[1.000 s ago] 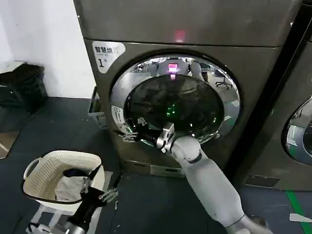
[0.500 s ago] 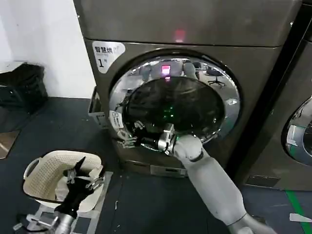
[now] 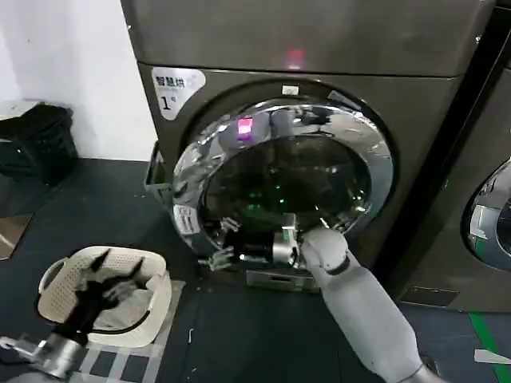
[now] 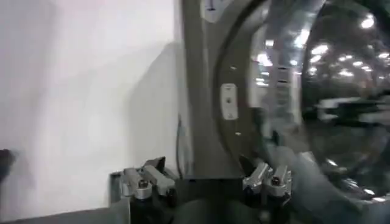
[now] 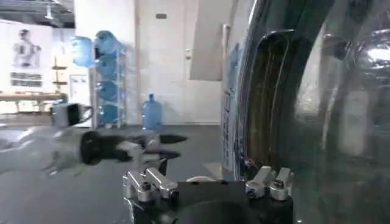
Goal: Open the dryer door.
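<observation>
The dryer door (image 3: pixel 283 187), dark domed glass in a wide chrome ring, stands ajar on the grey-brown machine with the "1" sticker (image 3: pixel 169 86); its left edge is swung out from the front. My right gripper (image 3: pixel 222 242) is open at the door's lower left rim, one finger against the edge. In the right wrist view the door's rim (image 5: pixel 268 97) runs beside the open right gripper (image 5: pixel 204 170). My left gripper (image 3: pixel 108 275) hovers open over the basket, away from the door. From the left wrist, the left gripper (image 4: pixel 204 167) looks at the door (image 4: pixel 329 109).
A white laundry basket (image 3: pixel 60 275) with clothes sits on the dark floor at the lower left. A black bin (image 3: pixel 36 144) stands by the white wall. A neighbouring machine (image 3: pixel 487 215) is at the right. Water bottles (image 5: pixel 152 112) stand across the room.
The door has swung further out at its left edge, with my right gripper moving down and outward with it. My left arm has moved left over the basket.
</observation>
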{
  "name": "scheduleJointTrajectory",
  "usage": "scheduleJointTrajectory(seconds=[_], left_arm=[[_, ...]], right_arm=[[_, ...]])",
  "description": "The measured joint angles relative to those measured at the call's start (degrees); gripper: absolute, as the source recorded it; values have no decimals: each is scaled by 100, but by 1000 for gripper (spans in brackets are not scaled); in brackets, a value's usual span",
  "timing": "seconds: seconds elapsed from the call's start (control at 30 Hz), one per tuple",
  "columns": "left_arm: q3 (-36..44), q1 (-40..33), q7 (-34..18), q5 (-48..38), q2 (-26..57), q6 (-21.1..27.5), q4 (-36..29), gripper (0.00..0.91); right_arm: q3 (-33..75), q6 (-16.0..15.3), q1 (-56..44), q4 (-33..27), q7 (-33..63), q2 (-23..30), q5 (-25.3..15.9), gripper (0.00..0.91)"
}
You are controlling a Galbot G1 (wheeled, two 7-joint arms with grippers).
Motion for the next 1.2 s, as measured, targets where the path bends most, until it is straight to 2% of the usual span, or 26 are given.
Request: scheduleJointTrajectory(seconds=[0.3,0.77,0.97,1.2], left_arm=[[229,-173,-23,-16,163,-5,163,907],[844,-719,-40,-247,641,46,663,907],[1384,-1111,-36,-346,973,112,958,907],[2207,-1666,44,-431,1191,107,1151,907]], right_arm=[[301,-82,-490,342,-947,-185,-286,907],[1167,-69,-1344,1274,-1884,-785,-33,907],[1878,197,-1999,1853,-1983,-1135,174,907],[3658,693,-3362,2218,-2279,-1062,197,907]])
